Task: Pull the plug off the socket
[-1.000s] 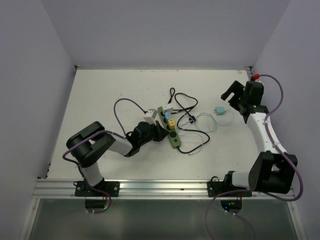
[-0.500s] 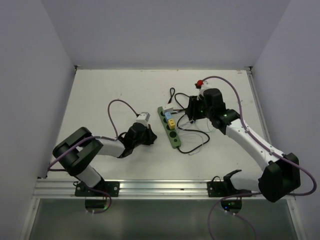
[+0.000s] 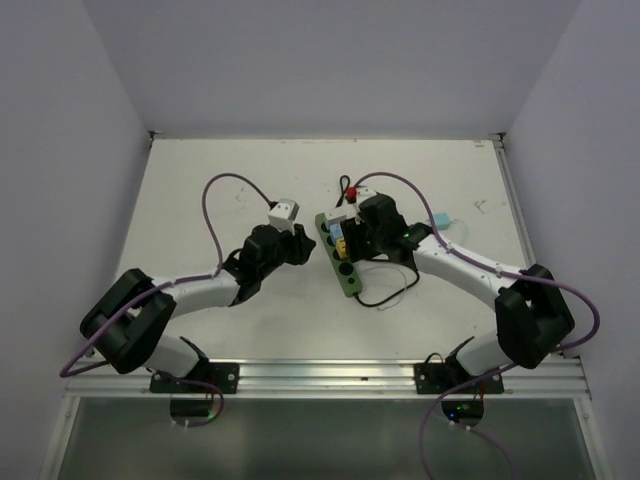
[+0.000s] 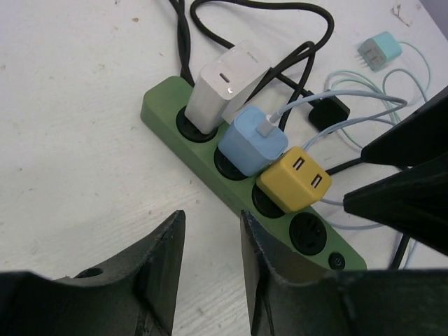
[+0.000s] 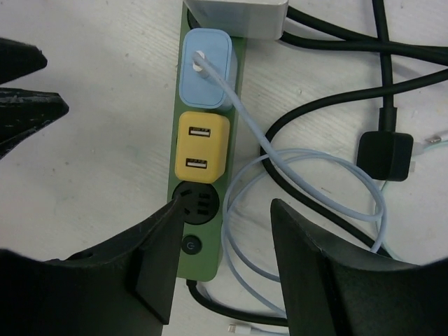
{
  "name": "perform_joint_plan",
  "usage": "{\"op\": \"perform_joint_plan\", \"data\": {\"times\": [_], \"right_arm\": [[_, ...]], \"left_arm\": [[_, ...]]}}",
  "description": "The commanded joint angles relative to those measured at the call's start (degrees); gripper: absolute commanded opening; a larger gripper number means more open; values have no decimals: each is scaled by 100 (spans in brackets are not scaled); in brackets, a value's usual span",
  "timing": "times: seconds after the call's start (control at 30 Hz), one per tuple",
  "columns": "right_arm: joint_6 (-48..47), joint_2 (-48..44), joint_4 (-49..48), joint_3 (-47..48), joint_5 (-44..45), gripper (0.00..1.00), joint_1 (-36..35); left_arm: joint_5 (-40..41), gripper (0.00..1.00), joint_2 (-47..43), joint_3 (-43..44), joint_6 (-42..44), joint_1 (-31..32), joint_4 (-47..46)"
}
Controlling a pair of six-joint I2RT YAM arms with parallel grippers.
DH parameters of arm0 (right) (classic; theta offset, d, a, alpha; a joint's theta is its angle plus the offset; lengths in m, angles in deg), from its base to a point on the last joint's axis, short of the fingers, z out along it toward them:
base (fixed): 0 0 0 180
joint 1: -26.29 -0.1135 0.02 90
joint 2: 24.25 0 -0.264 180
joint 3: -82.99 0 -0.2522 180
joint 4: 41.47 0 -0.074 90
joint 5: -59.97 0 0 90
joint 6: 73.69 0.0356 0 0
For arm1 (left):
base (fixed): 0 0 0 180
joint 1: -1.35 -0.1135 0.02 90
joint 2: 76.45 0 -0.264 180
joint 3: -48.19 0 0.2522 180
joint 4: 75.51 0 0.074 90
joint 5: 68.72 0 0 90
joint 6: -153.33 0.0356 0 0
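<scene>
Socket (image 3: pixel 345 268) lay diagonal mid-counter (image 3: pixel 220 190), between the two arms. Three plugs were seated in it, in a row from the far end: white plug (image 4: pixel 224 84), blue plug (image 4: pixel 252 143), yellow plug (image 4: pixel 294 178). The last outlet (image 4: pixel 308 234) was bare, with the power button (image 4: pixel 337 261) beyond it at the near end. Left end effector (image 3: pixel 300 245) sat just left of the socket, tips aimed at it but apart from it. Its jaws were released with only bare counter in the gap. In its wrist view the socket ran up and right of the fingers (image 4: pixel 161 266), not between them. Right end effector (image 3: pixel 358 235) was over the socket from the right side, also released and grasping nothing. In the right wrist view its left finger (image 5: pixel 150 269) covered part of the bare outlet and the other finger sat over the cables. The socket's near end and a loop of light-blue cable (image 5: pixel 308 203) showed in the gap. Couldn't tell if either finger touched the socket. The yellow plug was just ahead of the tips. Black cord (image 5: pixel 336 45) and a loose black plug (image 5: pixel 385 155) lay right of the socket. A teal plug (image 3: pixel 441 220) lay further right, well apart.
</scene>
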Motion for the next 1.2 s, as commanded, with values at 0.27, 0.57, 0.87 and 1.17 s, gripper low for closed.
{"op": "perform_joint_plan", "data": {"times": [0.27, 0.57, 0.87, 1.17], "right_arm": [[-93, 581, -258, 406, 398, 57, -236], [-93, 994, -275, 696, 609, 50, -306], [21, 1232, -425, 776, 724, 33, -368], [214, 1153, -486, 582, 487, 0, -368]], "left_arm": [[-702, 44, 1156, 697, 772, -40, -1053], [-702, 45, 1701, 1066, 1194, -40, -1229], [-632, 38, 2316, 1505, 1089, -40, -1098], [-658, 31, 2536, 1382, 922, -40, -1300]]}}
